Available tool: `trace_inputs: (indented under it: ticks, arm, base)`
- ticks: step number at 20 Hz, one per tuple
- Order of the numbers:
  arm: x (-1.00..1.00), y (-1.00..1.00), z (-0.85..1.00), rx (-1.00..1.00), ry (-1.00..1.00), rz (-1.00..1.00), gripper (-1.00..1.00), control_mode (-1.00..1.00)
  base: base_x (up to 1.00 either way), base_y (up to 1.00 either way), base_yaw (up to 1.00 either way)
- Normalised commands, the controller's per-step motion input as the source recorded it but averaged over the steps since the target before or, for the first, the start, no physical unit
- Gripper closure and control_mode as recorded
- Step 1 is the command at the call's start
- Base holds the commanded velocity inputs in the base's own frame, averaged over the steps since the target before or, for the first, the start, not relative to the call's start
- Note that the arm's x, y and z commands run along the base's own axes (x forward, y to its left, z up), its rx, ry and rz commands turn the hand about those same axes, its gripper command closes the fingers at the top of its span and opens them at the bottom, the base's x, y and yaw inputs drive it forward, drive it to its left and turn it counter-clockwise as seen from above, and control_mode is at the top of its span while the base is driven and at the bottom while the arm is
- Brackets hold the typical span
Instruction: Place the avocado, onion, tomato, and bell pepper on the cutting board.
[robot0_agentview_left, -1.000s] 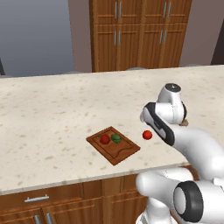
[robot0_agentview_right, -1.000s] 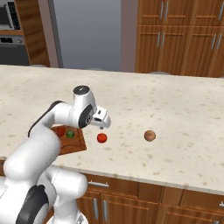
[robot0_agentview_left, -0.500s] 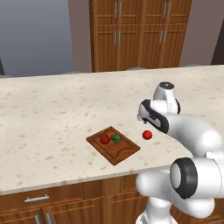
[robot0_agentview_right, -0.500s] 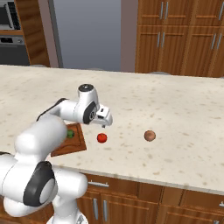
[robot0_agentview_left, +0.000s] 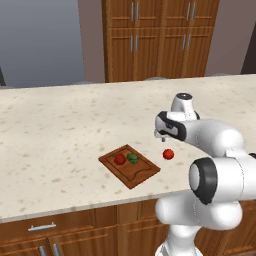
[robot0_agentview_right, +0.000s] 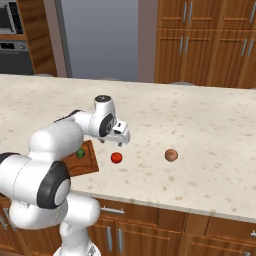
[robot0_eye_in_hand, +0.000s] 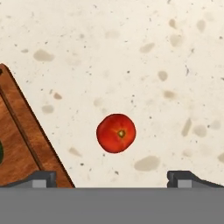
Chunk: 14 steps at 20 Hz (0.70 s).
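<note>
The gripper (robot0_agentview_right: 118, 140) is hanging over the bench (robot0_agentview_left: 60, 125) with its fingers spread wide apart and nothing between them. The tomato (robot0_eye_in_hand: 116, 133) is lying on the bench just below the gripper and a little ahead of it, near the edge of the cutting board (robot0_agentview_left: 131, 167) but not touching it. The bell pepper (robot0_agentview_left: 120, 159) and the avocado (robot0_agentview_left: 133, 158) are sitting on the cutting board, to the left of the tomato and the gripper. The onion (robot0_agentview_right: 171, 155) is resting well apart, on the other side of the gripper.

The tomato is looking small, light and smooth, so it is probably slipping or rolling easily and bruising under hard pressure. The fingers are best closing gently across its widest middle part, from two opposite sides.
</note>
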Motion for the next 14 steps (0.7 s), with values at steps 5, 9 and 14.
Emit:
trace_inputs:
  ticks: [5, 9, 14]
  arm:
    - [0.0, 0.0, -0.26, 0.0, 0.05, 0.0, -1.0, -1.0]
    - [0.01, 0.0, -0.31, 0.0, 0.07, 0.0, -1.0, -1.0]
    - [0.05, 0.0, -0.28, 0.0, 0.07, 0.0, -1.0, -1.0]
  base:
    - [0.0, 0.0, 0.0]
    - [0.0, 0.0, 0.0]
    - [0.0, 0.0, 0.0]
